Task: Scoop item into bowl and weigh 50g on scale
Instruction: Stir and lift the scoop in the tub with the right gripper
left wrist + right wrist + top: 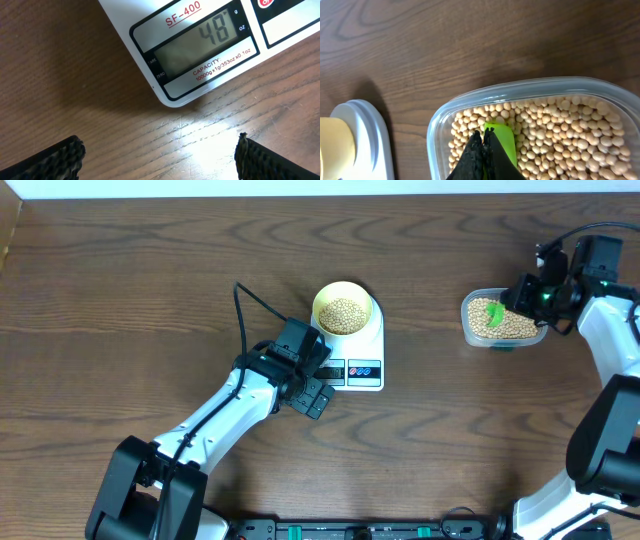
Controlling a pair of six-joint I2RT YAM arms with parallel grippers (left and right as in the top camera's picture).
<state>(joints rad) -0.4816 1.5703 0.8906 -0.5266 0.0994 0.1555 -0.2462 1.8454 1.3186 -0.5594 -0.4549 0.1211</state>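
Beans (346,314) sit in the bowl (322,298) on the scale (372,340), whose display (200,42) reads 48 (just short). Right tool (482,150) pinches a green scoop (502,142) in the tub (520,87); left tool (160,157) gapes empty. A small top-up remains.

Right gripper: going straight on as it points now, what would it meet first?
The right gripper points down into the clear tub; beyond the green scoop in its grip, it would probably meet the beans first.
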